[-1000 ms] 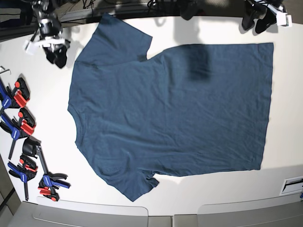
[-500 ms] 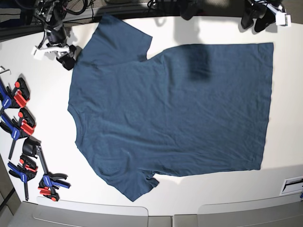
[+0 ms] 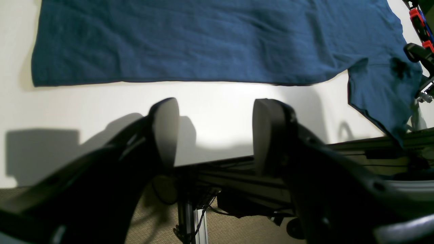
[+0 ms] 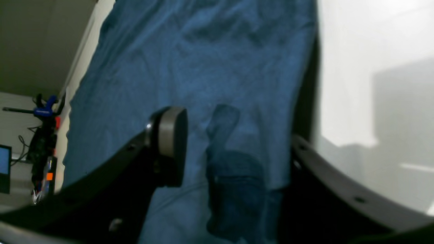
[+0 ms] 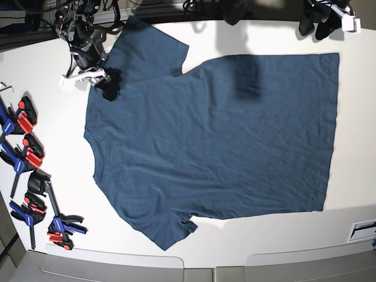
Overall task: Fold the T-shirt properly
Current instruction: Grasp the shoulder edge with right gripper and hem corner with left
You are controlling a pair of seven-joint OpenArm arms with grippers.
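Observation:
The dark navy T-shirt (image 5: 217,135) lies flat on the white table (image 5: 59,147), collar end to the left and hem to the right. My right gripper (image 5: 107,88) is low over the shirt's shoulder, next to the far sleeve (image 5: 147,50). In the right wrist view its jaws (image 4: 234,159) stand apart with the blue cloth (image 4: 190,67) showing between them and nothing gripped. My left gripper (image 5: 315,28) hovers at the table's far right corner, off the shirt. In the left wrist view it (image 3: 215,135) is open and empty above the table edge, with the shirt (image 3: 190,40) beyond it.
Several blue and red clamps (image 5: 26,153) lie along the table's left edge. A white slotted fitting (image 5: 364,229) sits at the near right corner. Beyond the far edge, the left wrist view shows a dark frame and cables (image 3: 237,186).
My right gripper has moved from the bare table at the far left onto the shirt's shoulder by the far sleeve. The left gripper and the shirt have stayed in place.

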